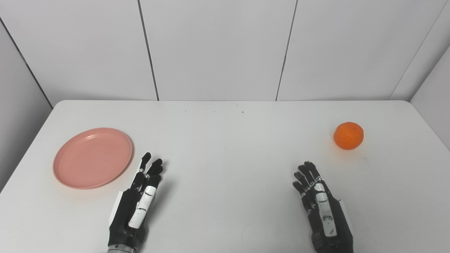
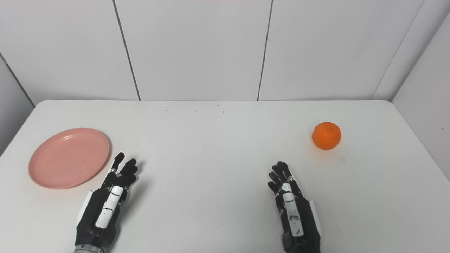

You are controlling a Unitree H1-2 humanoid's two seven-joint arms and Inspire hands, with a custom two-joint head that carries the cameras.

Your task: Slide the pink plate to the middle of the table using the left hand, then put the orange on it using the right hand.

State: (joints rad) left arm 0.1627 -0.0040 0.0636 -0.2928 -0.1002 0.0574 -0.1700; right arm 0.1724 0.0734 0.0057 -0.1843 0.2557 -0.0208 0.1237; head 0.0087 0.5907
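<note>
A pink plate [image 1: 93,157] lies flat on the left side of the white table [image 1: 225,140]. An orange [image 1: 348,135] sits on the right side of the table. My left hand [image 1: 139,200] is open and empty, fingers stretched forward, just right of and nearer than the plate, not touching it. My right hand [image 1: 321,207] is open and empty near the front right, well short of the orange. The same scene shows in the right eye view, with the plate [image 2: 69,157], the orange [image 2: 326,135], the left hand [image 2: 107,205] and the right hand [image 2: 292,211].
White wall panels [image 1: 218,49] stand behind the table's far edge. A few tiny dark specks [image 1: 242,112] mark the tabletop near the back.
</note>
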